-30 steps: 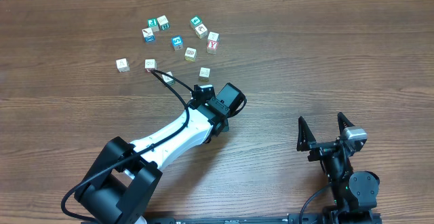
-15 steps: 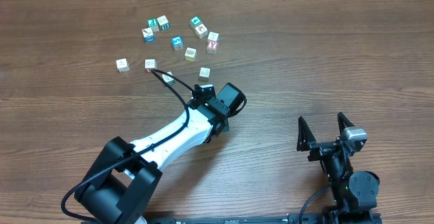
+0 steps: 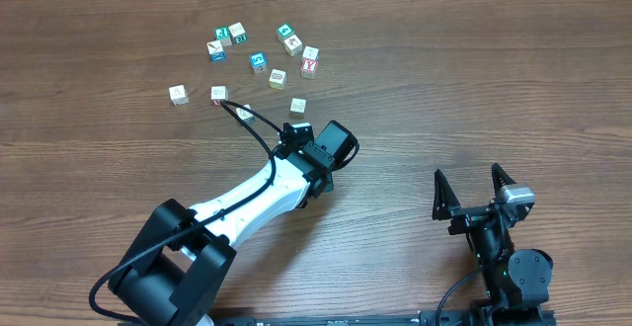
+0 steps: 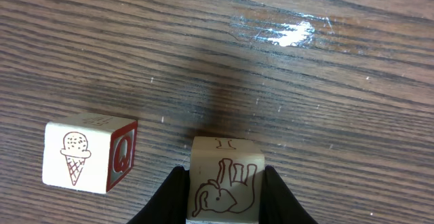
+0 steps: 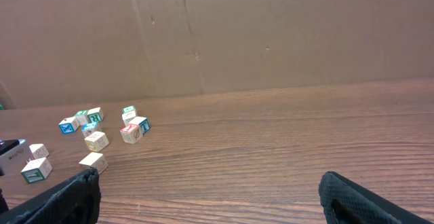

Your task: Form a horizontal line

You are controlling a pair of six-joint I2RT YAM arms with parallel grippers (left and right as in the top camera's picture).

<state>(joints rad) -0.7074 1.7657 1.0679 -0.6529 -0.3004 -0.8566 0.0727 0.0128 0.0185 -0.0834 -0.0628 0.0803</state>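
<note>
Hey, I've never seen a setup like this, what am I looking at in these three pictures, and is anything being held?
These are two robot arms at a wooden table. The overhead picture looks straight down on both. The white left arm reaches toward a scatter of small picture cubes. The other two pictures come from cameras on each wrist. In the left wrist view, the left end effector is shut on an elephant cube, with an ice cream cube lying apart beside it. The right end effector waits open near the table's front edge, holding nothing. No tidy row of cubes shows yet.
</note>
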